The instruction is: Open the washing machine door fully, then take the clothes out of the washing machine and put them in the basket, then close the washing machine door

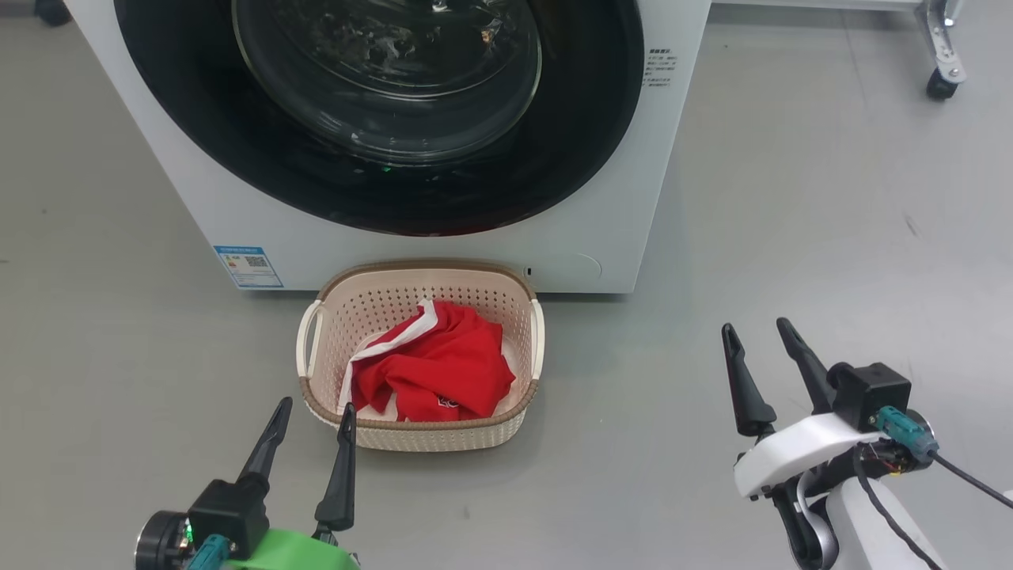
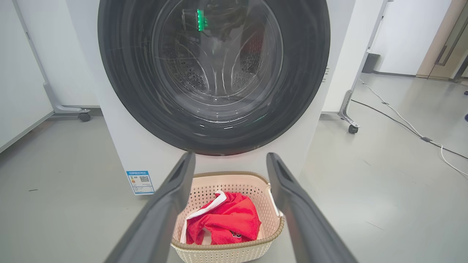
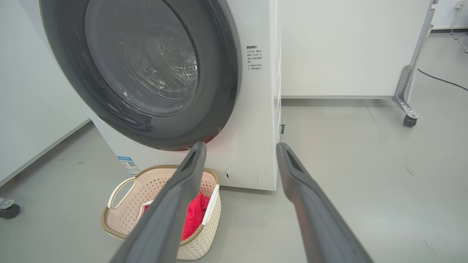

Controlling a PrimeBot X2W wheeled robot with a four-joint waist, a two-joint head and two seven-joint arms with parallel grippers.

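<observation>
Door: washing machine door (image 1: 388,87) is round, with a wide glossy black rim around a bulging clear glass bowl; it sits shut, flush on the front.
Body: washing machine (image 1: 601,198) is a smooth white box with a perforated steel drum dimly seen through the glass and a blue label (image 1: 248,267) at 7 o'clock of the door.
Basket: basket (image 1: 419,267) is cream plastic, a rounded rectangle with perforated walls, a brown woven-look rim and loop handles; it stands on the matte grey floor (image 1: 791,237) at 6 o'clock of the door, just before the machine.
Clothes: clothes (image 1: 443,364) are soft red fabric with white trim, crumpled inside the basket.
Left claw: left gripper (image 1: 316,404) is spread wide and empty at 7 o'clock of the basket, its fingers pointing toward the machine.
Right claw: right gripper (image 1: 754,324) is spread wide and empty at 3 o'clock of the basket, well apart from it, its fingers tilted slightly left.
</observation>
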